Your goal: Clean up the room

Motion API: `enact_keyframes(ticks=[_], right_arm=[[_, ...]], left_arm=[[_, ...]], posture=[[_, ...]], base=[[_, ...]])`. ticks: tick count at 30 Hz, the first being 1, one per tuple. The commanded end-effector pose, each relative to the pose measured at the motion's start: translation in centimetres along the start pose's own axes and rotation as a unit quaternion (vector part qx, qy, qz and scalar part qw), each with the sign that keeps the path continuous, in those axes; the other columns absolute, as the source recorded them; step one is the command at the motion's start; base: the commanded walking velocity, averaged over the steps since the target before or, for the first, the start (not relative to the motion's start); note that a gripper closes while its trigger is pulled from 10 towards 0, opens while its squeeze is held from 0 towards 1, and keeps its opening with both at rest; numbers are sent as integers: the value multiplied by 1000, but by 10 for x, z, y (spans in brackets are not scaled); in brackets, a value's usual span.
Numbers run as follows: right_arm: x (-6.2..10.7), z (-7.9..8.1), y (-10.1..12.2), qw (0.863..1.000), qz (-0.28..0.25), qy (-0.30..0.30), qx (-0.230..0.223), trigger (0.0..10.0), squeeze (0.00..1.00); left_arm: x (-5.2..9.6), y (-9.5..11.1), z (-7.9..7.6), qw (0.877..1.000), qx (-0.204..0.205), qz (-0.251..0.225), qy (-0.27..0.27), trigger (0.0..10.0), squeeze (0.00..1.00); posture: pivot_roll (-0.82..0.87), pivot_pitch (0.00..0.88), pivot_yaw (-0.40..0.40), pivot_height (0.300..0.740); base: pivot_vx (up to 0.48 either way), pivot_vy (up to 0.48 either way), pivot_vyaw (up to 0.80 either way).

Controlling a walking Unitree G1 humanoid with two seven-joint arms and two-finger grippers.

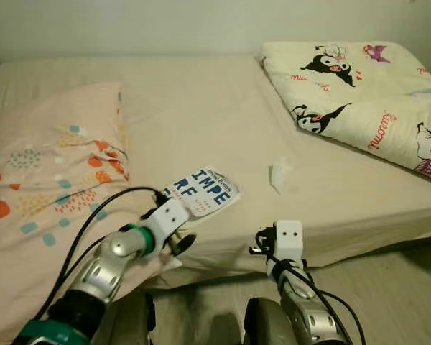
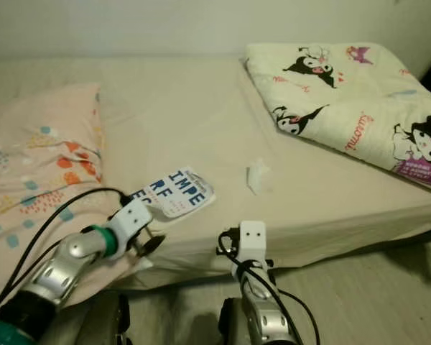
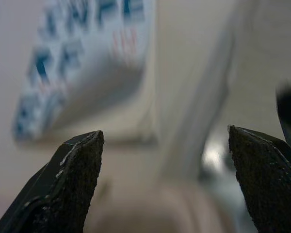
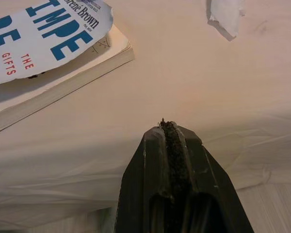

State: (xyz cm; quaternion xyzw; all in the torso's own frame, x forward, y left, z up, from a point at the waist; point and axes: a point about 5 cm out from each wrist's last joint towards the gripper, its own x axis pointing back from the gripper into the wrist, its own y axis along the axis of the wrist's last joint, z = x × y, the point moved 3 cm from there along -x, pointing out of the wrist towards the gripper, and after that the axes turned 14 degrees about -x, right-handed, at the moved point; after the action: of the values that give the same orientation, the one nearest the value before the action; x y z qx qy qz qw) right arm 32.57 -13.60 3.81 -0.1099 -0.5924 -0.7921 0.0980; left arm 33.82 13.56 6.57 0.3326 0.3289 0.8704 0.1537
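Observation:
A paperback book [image 1: 205, 190] with a white cover and big blue letters lies on the beige bed [image 1: 194, 108], near its front edge. A crumpled white tissue [image 1: 280, 174] lies on the sheet to the book's right. My left gripper [image 1: 181, 244] hovers at the bed's edge just in front of the book's near corner, open, and the left wrist view shows the blurred book [image 3: 82, 63] beyond its fingers [image 3: 80, 174]. My right gripper [image 4: 164, 127] is shut with nothing in it and points at the sheet's edge, between the book [image 4: 43, 29] and the tissue [image 4: 226, 12].
A peach patterned pillow [image 1: 50, 165] covers the bed's left side, close to my left arm. A folded cream blanket [image 1: 366, 93] with cartoon prints lies at the back right. Pale wooden floor [image 1: 395, 295] shows below the bed's front edge.

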Motion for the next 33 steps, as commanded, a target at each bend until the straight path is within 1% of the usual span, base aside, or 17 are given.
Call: enact_keyframes(ticks=[1,2,4,6,7,9,10,11,13,15,18,20,21,25,26,31,33], right_arm=[[2,-4,-9,1000,13,-9,-4,10000,0],[2,-4,-9,1000,13,-9,-4,10000,0],[2,-4,-9,1000,13,-9,-4,10000,0],[1,-4,-9,1000,13,-9,-4,10000,0],[1,-4,-9,1000,13,-9,-4,10000,0],[1,-3,-9,1000,13,-7,-4,10000,0],[1,-3,-9,1000,13,-7,-4,10000,0],[1,-2,-9,1000,13,-6,-4,10000,0],[1,-2,-9,1000,13,-6,-4,10000,0],[1,-1,-10,1000,13,-6,-6,10000,0],[1,-1,-10,1000,14,-6,-7,10000,0],[2,-2,-11,1000,14,-8,-9,10000,0],[2,-2,-11,1000,14,-8,-9,10000,0],[2,-2,-12,1000,16,-8,-11,10000,0],[2,-2,-12,1000,16,-8,-11,10000,0],[1,0,-12,1000,15,-7,-13,10000,0],[1,0,-12,1000,15,-7,-13,10000,0]], left_arm=[[2,-7,-5,1000,-4,14,-13,10000,0],[7,-14,1,1000,-5,27,-4,10000,0],[7,-14,1,1000,-5,27,-4,10000,0],[18,-33,17,998,-19,62,18,10000,0],[18,-33,17,998,-19,62,18,10000,0],[27,-45,29,996,-31,85,26,10000,0],[27,-45,29,996,-31,85,26,10000,0],[31,-50,35,994,-37,97,30,10000,0],[31,-50,35,994,-37,97,30,10000,0],[43,-62,46,991,-47,120,34,10000,0],[50,-68,51,989,-52,132,35,10000,0],[64,-80,64,984,-70,156,39,10000,0],[64,-80,64,984,-70,156,39,10000,0],[84,-92,91,975,-98,190,66,10000,0],[84,-92,91,975,-98,190,66,10000,0],[99,-98,115,963,-127,219,90,10000,0],[102,-98,119,961,-132,224,94,10000,0]], posture=[[183,59,-4,591],[183,59,-4,591],[183,59,-4,591],[191,59,-5,591],[191,59,-5,591],[191,59,-5,591],[191,59,-5,591],[198,58,-5,591],[198,58,-5,591],[197,55,-2,591],[198,54,-3,591],[198,54,-3,591],[198,54,-3,591],[205,51,-4,591],[205,51,-4,591],[206,53,-5,591],[206,54,-5,591]], base=[[0,0,0],[0,0,0],[0,0,0],[0,0,0],[0,0,0],[0,0,0],[0,0,0],[0,0,0],[0,0,0],[0,0,0],[0,0,0],[0,0,0],[0,0,0],[0,0,0],[0,0,0],[0,0,0],[0,0,0]])
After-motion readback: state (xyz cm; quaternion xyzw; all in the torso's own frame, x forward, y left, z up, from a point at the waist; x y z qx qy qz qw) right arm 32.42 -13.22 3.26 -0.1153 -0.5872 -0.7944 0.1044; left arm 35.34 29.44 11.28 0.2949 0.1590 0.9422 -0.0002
